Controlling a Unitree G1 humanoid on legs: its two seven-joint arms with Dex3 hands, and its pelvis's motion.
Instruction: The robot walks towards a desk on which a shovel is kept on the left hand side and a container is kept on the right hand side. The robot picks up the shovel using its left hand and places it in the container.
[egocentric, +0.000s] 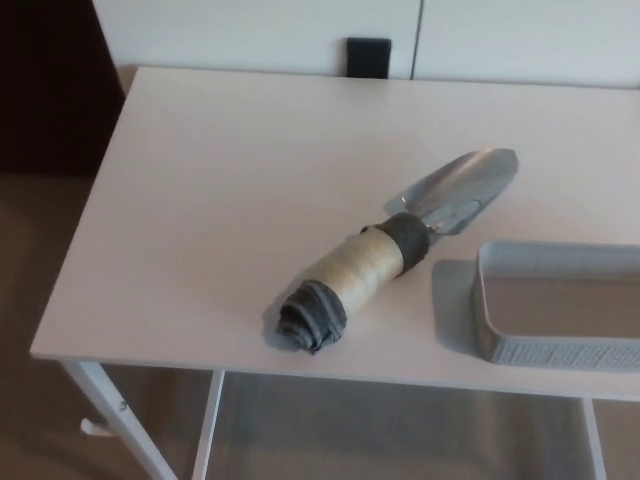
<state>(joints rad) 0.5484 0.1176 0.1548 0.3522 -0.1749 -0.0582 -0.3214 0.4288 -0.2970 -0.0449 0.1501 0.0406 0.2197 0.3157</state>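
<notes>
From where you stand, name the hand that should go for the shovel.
Left, probably. The shovel lies left of the container, its wrapped handle end pointing toward the desk's near-left edge. Neither hand is in view.

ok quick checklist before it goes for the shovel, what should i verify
1. Shovel lying flat on the desk, nothing on top of it: ok.
2. Handle end faces the near edge, blade points away to the right: ok.
3. Container sits to the right of the shovel, apart from it: ok.
4. Container looks empty, though its right part is cut off: cannot tell fully.
5. Left hand ready and open: cannot tell, not in view.
6. Right hand clear of the path: cannot tell, not in view.
</notes>
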